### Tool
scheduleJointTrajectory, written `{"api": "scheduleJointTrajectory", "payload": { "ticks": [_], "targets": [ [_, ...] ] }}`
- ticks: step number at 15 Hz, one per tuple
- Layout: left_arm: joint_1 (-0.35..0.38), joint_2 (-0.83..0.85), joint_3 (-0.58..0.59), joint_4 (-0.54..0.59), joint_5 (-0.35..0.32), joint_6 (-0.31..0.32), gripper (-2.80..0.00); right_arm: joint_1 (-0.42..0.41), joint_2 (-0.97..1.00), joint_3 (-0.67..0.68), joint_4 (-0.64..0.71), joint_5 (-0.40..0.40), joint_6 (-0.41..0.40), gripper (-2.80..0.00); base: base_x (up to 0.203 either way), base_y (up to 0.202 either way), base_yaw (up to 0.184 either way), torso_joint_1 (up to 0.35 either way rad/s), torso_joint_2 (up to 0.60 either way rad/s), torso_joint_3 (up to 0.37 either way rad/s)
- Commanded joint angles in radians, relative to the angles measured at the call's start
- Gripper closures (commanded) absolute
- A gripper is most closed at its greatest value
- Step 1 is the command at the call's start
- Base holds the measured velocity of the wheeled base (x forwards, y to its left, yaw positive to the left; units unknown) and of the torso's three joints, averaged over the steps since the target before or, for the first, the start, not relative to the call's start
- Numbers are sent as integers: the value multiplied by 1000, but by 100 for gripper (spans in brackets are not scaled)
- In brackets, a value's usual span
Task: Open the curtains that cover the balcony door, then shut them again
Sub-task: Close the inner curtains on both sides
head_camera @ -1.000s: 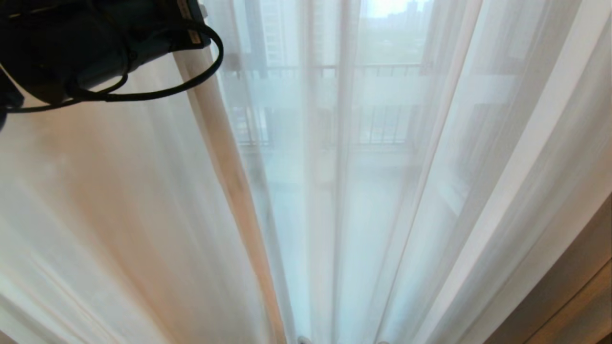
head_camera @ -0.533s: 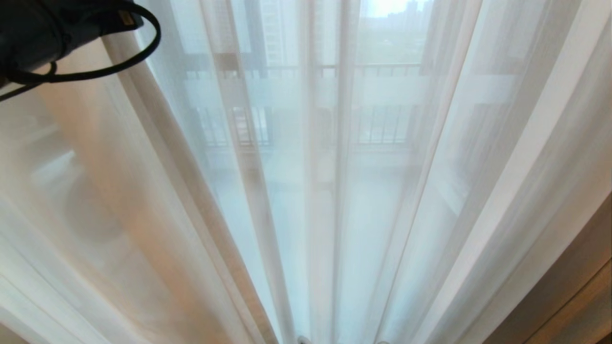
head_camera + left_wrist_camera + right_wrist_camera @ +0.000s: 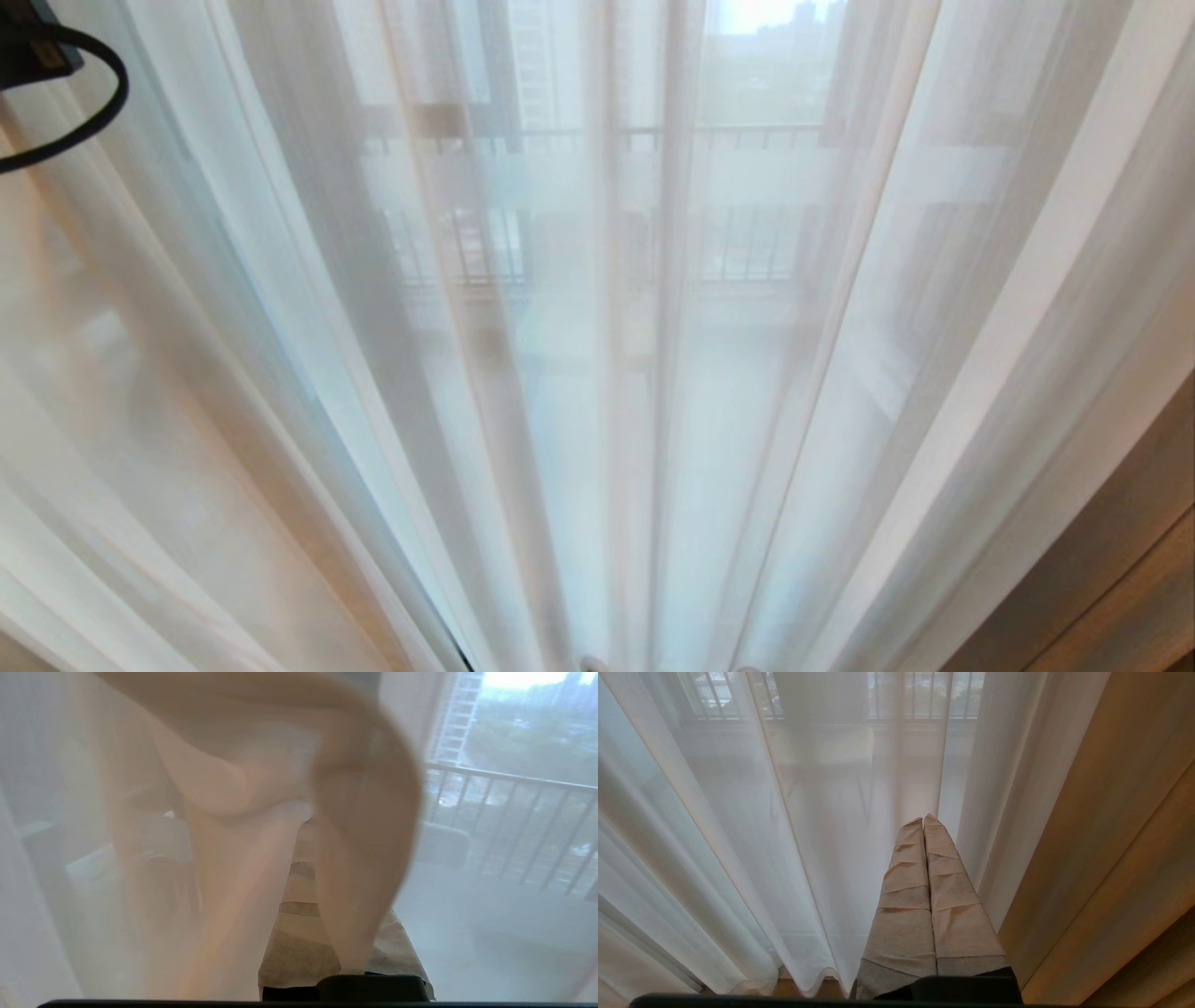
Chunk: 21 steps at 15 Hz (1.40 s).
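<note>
One fold of sheer curtains (image 3: 280, 812) pinched, probably, in left gripper (image 3: 306, 826), now swung far left of balcony door (image 3: 635, 233); sheers dragged aside, opening under way. Right gripper (image 3: 923, 821) pressed together, idle beside drape (image 3: 1111, 858).

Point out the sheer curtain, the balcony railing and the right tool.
sheer curtain (image 3: 308, 308): head view, a hanging fold.
balcony railing (image 3: 509, 812): left wrist view, its bars.
right tool (image 3: 924, 820): right wrist view, between the wrapped tips.
</note>
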Motion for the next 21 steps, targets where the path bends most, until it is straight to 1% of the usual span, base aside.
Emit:
{"api": "scheduleJointTrajectory", "payload": {
  "ticks": [1,4,6,8,12,15,17,18,21],
  "targets": [
    [20,-18,31,-3,4,-1,0,0,2,0,0,1,0,0,0,0,0,0,0,0],
    [44,-22,66,-4,3,0,0,0,2,0,0,1,0,0,0,0,0,0,0,0],
    [49,-19,70,-4,3,-1,0,0,2,0,0,2,0,0,0,0,0,0,0,0],
    [73,-13,71,-4,2,0,0,0,2,0,0,0,0,0,0,0,0,0,0,0],
    [96,4,76,-9,2,0,0,0,2,0,0,2,0,0,0,0,0,0,0,0],
    [114,47,75,-79,2,-1,0,0,2,0,0,1,0,0,0,0,0,0,0,0],
    [114,67,73,-93,2,0,0,0,2,0,0,0,0,0,0,0,0,0,0,0],
    [114,73,73,-93,2,0,-280,0,2,0,0,0,0,0,0,0,0,0,0,0],
    [112,79,73,-93,0,2,-280,0,2,0,0,1,0,0,0,0,0,0,0,0]
  ]
}}
